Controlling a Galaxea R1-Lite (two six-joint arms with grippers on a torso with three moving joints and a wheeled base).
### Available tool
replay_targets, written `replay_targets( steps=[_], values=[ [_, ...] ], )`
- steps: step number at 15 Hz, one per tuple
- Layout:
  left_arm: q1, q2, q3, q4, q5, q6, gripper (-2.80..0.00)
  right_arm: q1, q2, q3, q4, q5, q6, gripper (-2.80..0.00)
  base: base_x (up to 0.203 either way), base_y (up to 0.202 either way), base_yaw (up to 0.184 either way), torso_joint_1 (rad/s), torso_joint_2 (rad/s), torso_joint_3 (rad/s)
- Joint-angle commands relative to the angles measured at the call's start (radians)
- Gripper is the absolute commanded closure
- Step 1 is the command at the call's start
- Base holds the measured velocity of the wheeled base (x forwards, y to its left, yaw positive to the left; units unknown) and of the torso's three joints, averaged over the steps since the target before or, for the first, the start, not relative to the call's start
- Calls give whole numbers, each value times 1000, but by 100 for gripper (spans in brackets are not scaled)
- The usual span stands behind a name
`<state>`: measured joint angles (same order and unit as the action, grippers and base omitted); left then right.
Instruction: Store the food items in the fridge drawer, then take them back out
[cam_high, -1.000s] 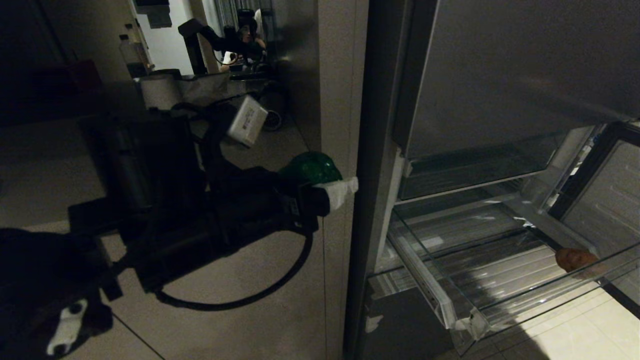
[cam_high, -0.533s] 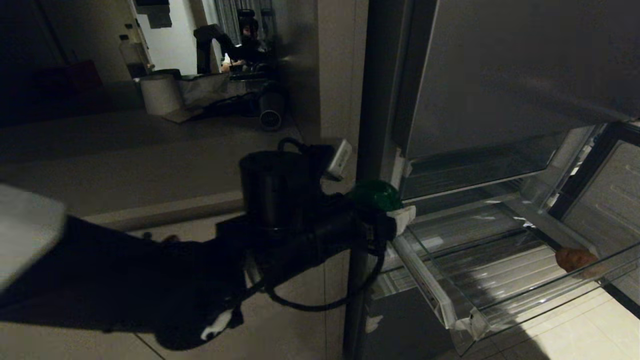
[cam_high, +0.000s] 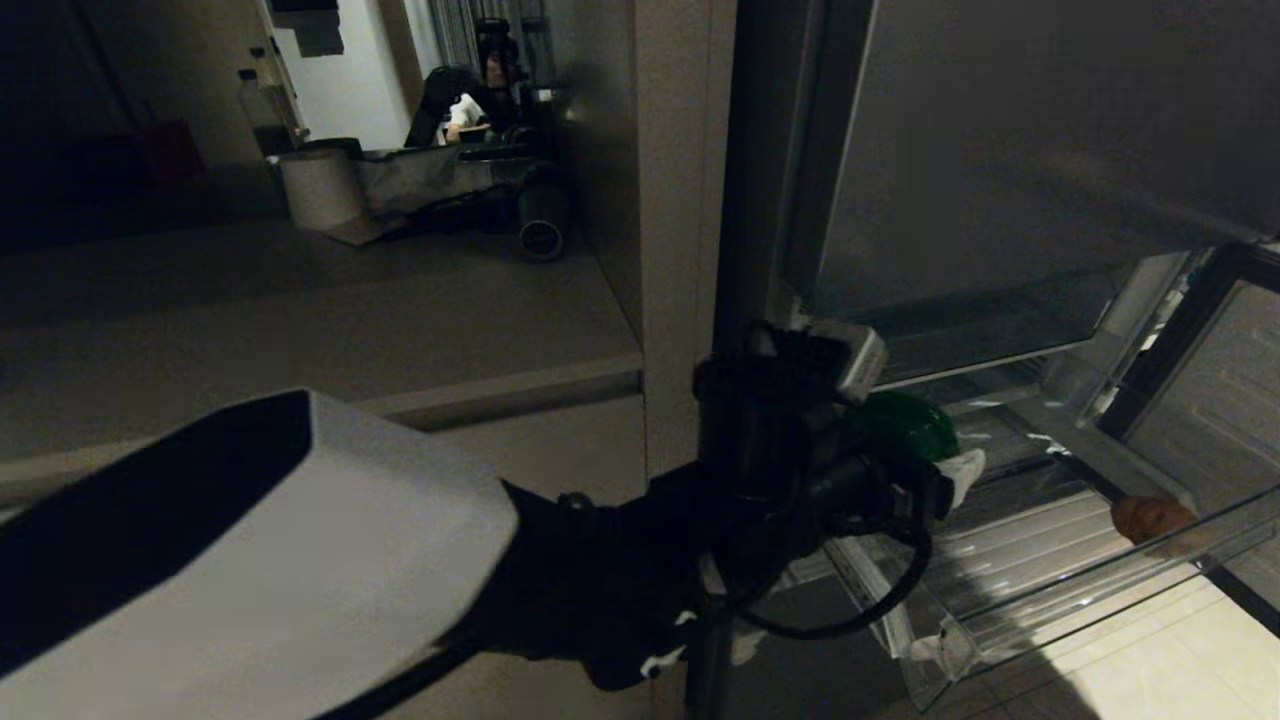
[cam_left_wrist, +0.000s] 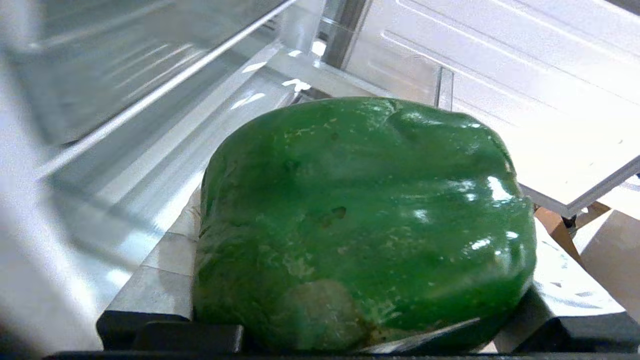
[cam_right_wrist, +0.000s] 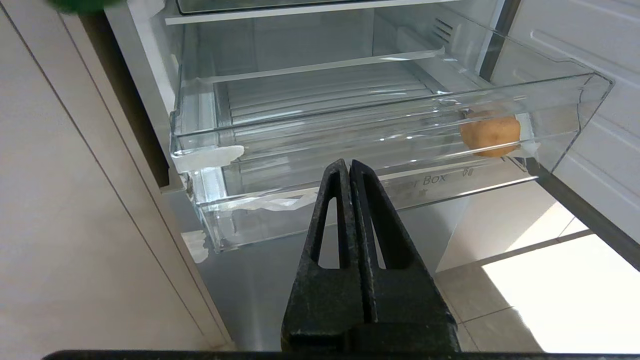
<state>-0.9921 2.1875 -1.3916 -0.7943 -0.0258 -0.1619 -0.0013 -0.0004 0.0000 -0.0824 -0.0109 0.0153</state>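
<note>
now the left gripper (cam_high: 935, 455), clasping a green pepper (cam_high: 900, 425), has reached the fridge drawer (cam_high: 1050, 590).

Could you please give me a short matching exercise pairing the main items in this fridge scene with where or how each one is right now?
Things:
1. green pepper
2. potato
3. right gripper
4. fridge drawer

States:
A. shut, holding nothing
B. pulled out
C. held in the left gripper
D. lying in the drawer's corner

Pairs: 1-C, 2-D, 3-A, 4-B
</note>
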Motion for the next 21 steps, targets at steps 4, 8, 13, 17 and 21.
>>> replay_targets(
  steps=[4, 8, 13, 17, 21],
  values=[
    [-12, 212, -227, -11, 0, 8, 0, 0, 0, 31, -1, 0, 0, 0, 0, 0, 0, 0, 0, 0],
    [-11, 317, -376, -12, 0, 49, 0, 0, 0, 31, -1, 0, 0, 0, 0, 0, 0, 0, 0, 0],
    [-11, 351, -428, -14, -13, 59, -280, 0, 0, 31, 0, -1, 0, 0, 0, 0, 0, 0, 0, 0],
    [-11, 347, -425, -16, -8, 62, -280, 1, 0, 31, 0, 0, 0, 0, 0, 0, 0, 0, 0, 0],
    [-5, 283, -341, -16, -2, 62, -280, 0, 0, 31, 0, 0, 0, 0, 0, 0, 0, 0, 0, 0]
  ],
)
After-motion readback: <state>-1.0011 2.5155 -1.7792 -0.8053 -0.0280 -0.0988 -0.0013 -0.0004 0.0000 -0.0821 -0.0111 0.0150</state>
